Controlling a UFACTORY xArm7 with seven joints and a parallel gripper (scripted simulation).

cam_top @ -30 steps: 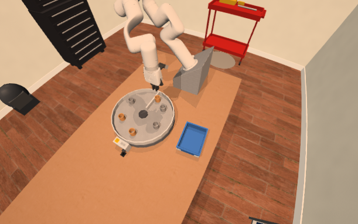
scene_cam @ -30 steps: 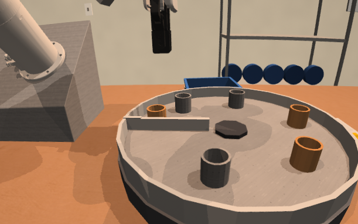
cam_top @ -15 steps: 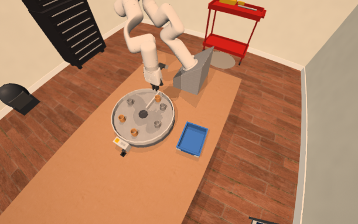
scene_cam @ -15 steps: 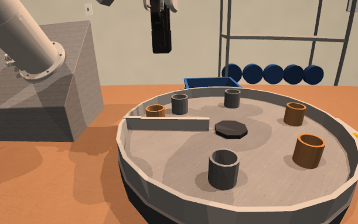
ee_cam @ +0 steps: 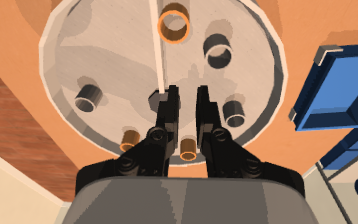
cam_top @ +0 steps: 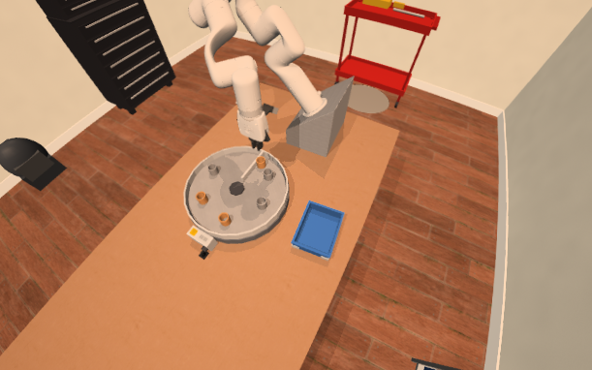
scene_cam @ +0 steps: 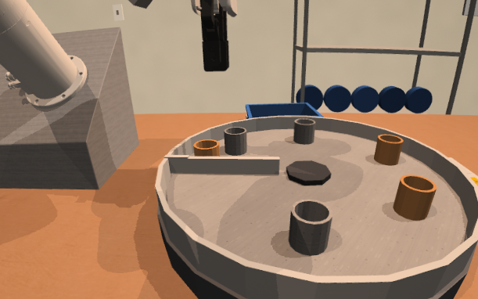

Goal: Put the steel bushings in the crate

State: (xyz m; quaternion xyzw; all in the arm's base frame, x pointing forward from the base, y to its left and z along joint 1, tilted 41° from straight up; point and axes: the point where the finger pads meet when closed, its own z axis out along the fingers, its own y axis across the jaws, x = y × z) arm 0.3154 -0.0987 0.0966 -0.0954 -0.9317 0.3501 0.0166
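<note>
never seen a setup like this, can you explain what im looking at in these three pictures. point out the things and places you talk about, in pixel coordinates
You are looking at one white robot arm whose black gripper (cam_top: 257, 145) (scene_cam: 216, 70) (ee_cam: 187, 99) hangs above the work with its fingers a little apart and nothing between them.

The top view looks down on the whole table. The exterior view looks low across the round turning table (cam_top: 236, 237) (scene_cam: 357, 279) (ee_cam: 44, 60). The wrist view looks out past the fingers.

On the turning table stand six short open tubes, called bushings: three grey ones, presumably the steel, and three orange. A thin pale bar reaches inward from the rim. Beside it sits a blue crate (cam_top: 318, 231) (scene_cam: 282, 110) (ee_cam: 345, 82), with no bushing visible inside.
</note>
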